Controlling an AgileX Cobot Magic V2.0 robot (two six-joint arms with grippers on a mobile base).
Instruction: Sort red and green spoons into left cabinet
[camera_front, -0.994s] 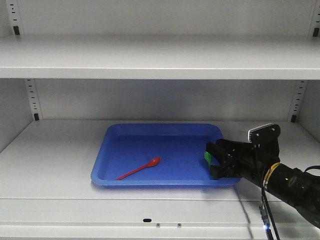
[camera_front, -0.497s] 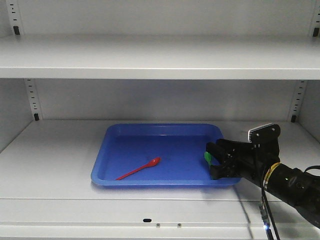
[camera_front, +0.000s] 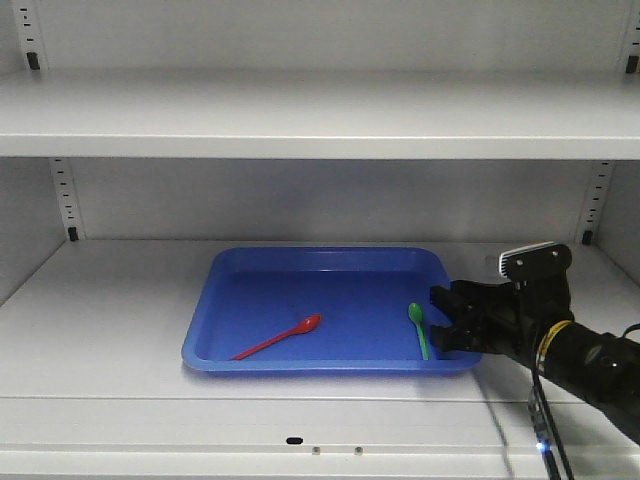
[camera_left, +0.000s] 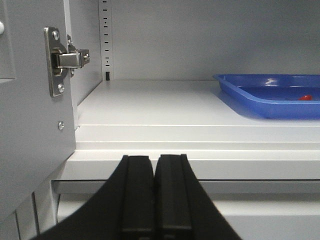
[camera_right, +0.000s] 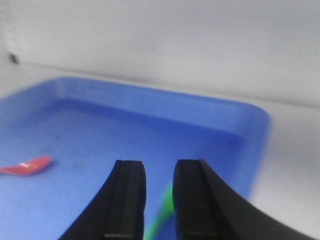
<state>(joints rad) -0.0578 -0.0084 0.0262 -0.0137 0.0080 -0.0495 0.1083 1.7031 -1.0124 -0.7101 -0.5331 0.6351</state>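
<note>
A red spoon (camera_front: 280, 338) lies in the blue tray (camera_front: 320, 257) on the middle shelf, left of centre. A green spoon (camera_front: 417, 328) lies flat near the tray's right wall. My right gripper (camera_front: 443, 320) is open and empty, just right of the green spoon at the tray's right rim. In the right wrist view the open gripper (camera_right: 159, 167) has the green spoon (camera_right: 162, 212) showing below the gap, apart from the fingers, and the red spoon (camera_right: 27, 165) at far left. My left gripper (camera_left: 155, 159) is shut and empty, in front of the shelf edge.
An upper shelf (camera_front: 320, 115) hangs over the tray. In the left wrist view a cabinet door with a metal hinge (camera_left: 62, 60) stands at the left, and the tray (camera_left: 265, 95) with the red spoon (camera_left: 305, 97) is far right. The tray's back rim (camera_right: 200, 107) lies ahead.
The green spoon was partly hidden by my right gripper and now lies in plain view in the tray. The right gripper has drawn back a little to the right. The red spoon has not moved.
</note>
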